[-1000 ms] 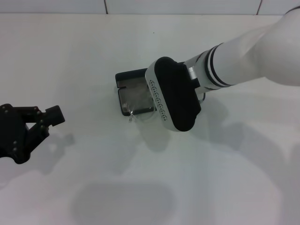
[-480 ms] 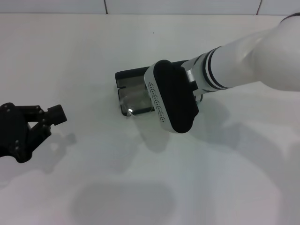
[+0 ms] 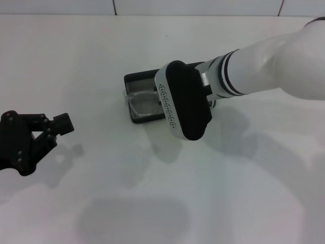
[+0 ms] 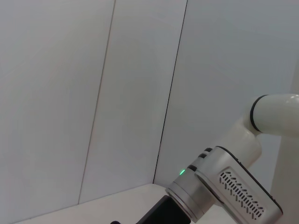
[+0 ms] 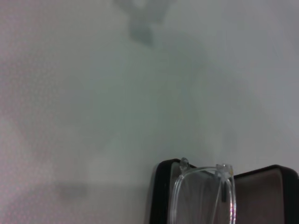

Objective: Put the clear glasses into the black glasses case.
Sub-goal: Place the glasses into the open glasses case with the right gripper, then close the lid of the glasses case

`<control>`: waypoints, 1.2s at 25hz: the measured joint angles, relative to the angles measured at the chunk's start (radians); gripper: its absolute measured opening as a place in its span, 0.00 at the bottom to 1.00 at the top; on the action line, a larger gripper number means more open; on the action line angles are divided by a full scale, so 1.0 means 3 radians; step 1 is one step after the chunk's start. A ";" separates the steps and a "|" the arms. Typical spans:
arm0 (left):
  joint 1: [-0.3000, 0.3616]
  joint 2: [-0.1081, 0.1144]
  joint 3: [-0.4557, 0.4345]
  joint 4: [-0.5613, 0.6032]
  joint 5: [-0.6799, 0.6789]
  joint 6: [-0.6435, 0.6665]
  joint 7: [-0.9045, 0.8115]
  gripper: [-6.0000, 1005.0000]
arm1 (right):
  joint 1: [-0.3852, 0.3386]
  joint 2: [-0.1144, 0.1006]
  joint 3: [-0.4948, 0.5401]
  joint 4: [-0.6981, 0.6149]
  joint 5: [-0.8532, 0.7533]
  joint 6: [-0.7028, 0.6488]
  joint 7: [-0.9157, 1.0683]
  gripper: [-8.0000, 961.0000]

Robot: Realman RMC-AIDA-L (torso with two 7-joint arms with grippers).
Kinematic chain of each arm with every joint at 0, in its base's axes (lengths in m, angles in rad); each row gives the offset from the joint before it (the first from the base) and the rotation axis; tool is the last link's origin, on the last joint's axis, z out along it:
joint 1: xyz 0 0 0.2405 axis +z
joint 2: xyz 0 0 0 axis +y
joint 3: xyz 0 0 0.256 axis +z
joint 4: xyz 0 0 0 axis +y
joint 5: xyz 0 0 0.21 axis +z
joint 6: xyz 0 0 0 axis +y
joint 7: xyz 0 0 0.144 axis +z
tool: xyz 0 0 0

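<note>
Plainly, the right gripper (image 3: 161, 109), fingers hidden so I cannot tell their grip, hangs over the open black glasses case (image 3: 138, 92) where the clear glasses (image 5: 203, 193) sit, possibly crooked enough to snag; left gripper (image 3: 60, 126) idles nearly shut.

A plain white tabletop (image 3: 152, 203) fills the head view, matte and evenly lit, with soft grey shadows spread across it. Along its far edge runs a white tiled wall (image 3: 193, 6) with thin dark joints. The left wrist view shows pale wall panels (image 4: 70, 93) split by dark vertical seams.
</note>
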 joint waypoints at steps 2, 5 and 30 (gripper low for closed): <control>0.0000 0.0000 0.0000 0.0000 -0.0001 0.0000 -0.0002 0.05 | -0.0009 0.0000 0.0001 0.0002 0.0000 0.0029 0.0009 0.29; 0.0001 0.0000 0.0000 0.0002 -0.0004 0.0000 -0.0007 0.05 | -0.0015 0.0000 0.0000 0.0002 0.0001 0.0031 0.0013 0.29; -0.0093 -0.0024 -0.0202 -0.0004 -0.0133 -0.0002 -0.0035 0.05 | -0.1522 -0.0022 0.0893 -0.1369 0.1218 -0.0136 -0.0127 0.28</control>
